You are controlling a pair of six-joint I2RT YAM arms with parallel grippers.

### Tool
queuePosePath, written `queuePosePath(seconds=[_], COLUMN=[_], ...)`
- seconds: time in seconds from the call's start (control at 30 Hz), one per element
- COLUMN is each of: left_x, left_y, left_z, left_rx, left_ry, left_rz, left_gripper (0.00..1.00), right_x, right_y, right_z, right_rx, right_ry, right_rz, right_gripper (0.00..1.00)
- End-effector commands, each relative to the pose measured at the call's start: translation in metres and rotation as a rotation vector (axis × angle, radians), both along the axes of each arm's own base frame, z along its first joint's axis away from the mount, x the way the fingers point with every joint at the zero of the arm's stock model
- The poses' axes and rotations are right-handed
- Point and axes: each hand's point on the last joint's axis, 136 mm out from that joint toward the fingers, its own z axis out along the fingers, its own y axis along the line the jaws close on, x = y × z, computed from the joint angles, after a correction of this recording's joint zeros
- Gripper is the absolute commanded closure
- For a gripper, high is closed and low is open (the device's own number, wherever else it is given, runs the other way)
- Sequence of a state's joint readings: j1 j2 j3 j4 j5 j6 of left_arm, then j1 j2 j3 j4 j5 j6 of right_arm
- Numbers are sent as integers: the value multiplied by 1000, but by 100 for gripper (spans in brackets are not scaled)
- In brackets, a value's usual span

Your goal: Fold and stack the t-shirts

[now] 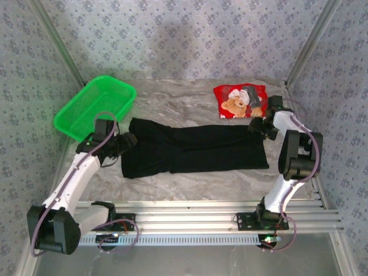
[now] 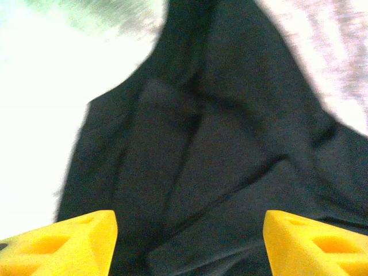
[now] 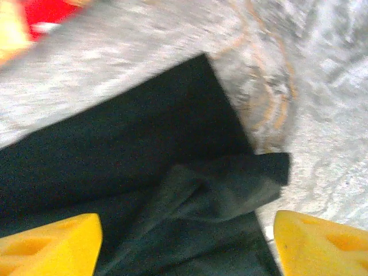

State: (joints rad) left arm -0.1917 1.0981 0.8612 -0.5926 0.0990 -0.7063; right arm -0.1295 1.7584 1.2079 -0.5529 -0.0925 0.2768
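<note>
The left claw and right claw gaped empty at nine and three o'clock of the black shirt; its rumpled ends might fold crooked.

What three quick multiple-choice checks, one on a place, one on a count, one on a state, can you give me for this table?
1. The red t-shirt lies on the table at: A near left; B far right; C centre.
2. T-shirts on the table: A one; B two; C three.
3. The left gripper is: A open; B shut on cloth; C shut, empty.
Answers: 1 B, it sits by the far right corner. 2 B, the red one plus the black t-shirt. 3 A, its fingers stand wide apart over black cloth.
</note>
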Motion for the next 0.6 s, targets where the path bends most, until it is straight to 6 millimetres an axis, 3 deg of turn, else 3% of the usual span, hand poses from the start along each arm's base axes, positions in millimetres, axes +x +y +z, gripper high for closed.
queuePosePath(seconds=[0.0,0.13,0.23,0.37,0.57], left_x=[21,30,36,45,45], left_y=[-44,-93,-117,-136,-147], left_z=[19,7,-14,-42,-73], left_rx=[-73,-111,-132,-113,-35], left_ry=[-55,-10,47,147,266], left_rz=[-206,-444,-563,-671,-756], left_gripper=[30,30,31,39,44], right_x=[3,-3,-10,-23,-33], right_y=[49,94,120,151,166], right_z=[39,71,91,111,114], right_rx=[161,272,327,374,364], right_ry=[-175,-285,-329,-356,-330], right_rz=[132,272,360,464,514], right_gripper=[9,5,3,1,0])
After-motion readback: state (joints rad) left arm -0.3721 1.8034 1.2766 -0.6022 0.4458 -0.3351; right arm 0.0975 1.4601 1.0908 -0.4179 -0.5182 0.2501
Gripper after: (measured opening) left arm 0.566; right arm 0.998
